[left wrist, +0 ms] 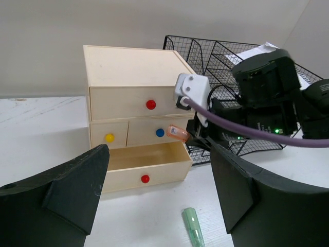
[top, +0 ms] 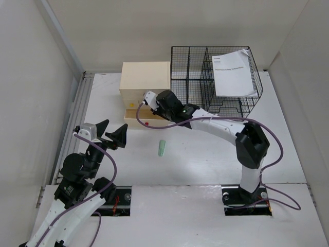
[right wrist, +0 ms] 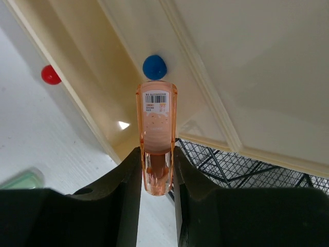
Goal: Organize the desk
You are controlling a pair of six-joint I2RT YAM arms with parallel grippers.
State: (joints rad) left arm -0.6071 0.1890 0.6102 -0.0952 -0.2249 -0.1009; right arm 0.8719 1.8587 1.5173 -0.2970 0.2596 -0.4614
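Note:
The desk point(top: 205, 154) is a white tabletop. My right gripper point(right wrist: 157, 170) is shut on a translucent orange tube point(right wrist: 157, 128) with a barcode label. It holds the tube over the right end of the open bottom drawer point(left wrist: 146, 167) of the cream drawer box point(top: 145, 82). In the left wrist view the orange tube point(left wrist: 178, 133) hangs just above the drawer's right corner. A pale green tube point(top: 162, 148) lies flat on the desk in front of the drawer. My left gripper point(top: 110, 133) stands open to the left of it, above the desk, with nothing between its fingers.
A black wire rack point(top: 216, 82) stands at the back right, beside the drawer box, with a printed sheet point(top: 234, 72) in it. The box has a blue knob point(right wrist: 154, 67), a yellow knob point(left wrist: 109, 137) and red knobs. A ribbed rail point(top: 72, 128) runs along the desk's left edge.

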